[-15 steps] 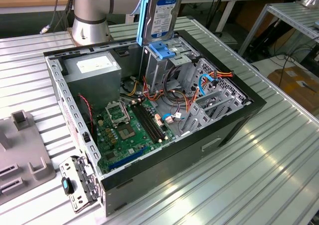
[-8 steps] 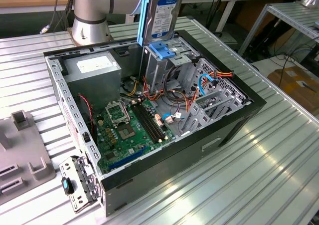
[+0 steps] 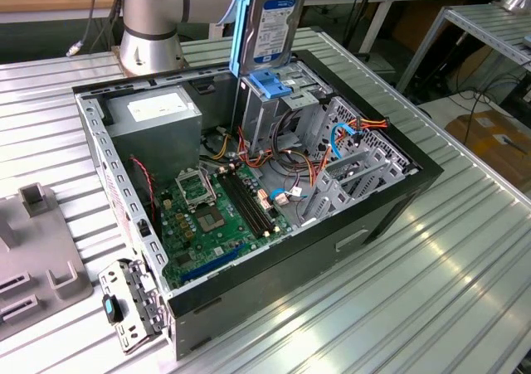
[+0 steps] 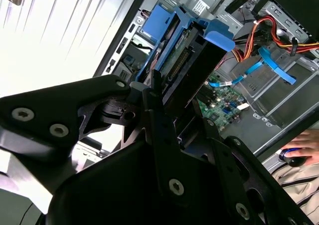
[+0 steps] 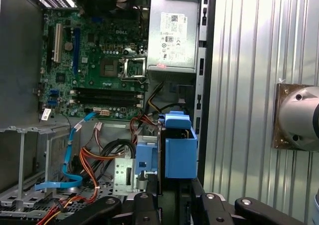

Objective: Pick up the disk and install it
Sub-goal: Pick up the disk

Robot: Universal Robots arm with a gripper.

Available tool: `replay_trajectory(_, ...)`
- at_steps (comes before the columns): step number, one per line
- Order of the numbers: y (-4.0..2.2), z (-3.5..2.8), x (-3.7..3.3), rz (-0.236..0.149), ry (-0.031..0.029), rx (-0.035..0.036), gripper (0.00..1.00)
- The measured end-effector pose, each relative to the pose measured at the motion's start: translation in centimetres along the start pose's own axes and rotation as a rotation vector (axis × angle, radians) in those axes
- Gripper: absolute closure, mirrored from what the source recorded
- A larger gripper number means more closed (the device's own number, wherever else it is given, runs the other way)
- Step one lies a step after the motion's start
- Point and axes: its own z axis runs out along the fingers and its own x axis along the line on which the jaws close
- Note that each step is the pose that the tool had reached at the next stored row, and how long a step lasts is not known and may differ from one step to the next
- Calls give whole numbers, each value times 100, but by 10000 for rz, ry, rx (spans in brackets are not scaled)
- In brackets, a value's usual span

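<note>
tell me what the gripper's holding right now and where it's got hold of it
The gripper holds the disk by its upper end, clamped from both sides. The rest of it hangs upright over the open computer case.

Open computer case (image 3: 373, 225) on ribbed metal table (image 3: 431, 308); motherboard (image 3: 211, 225), power supply (image 3: 158, 115) inside.
</note>
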Motion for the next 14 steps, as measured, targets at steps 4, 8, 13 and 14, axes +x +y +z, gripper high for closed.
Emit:
replay_trajectory(4, -28, 0, 9, 1, 3, 0, 65)
replay_trajectory(8, -210, 1, 23, 0, 7, 0, 65)
replay_trajectory(13, -212, 0, 23, 0, 9, -1, 65)
replay_trajectory(14, -213, 0, 23, 1, 9, 0, 65)
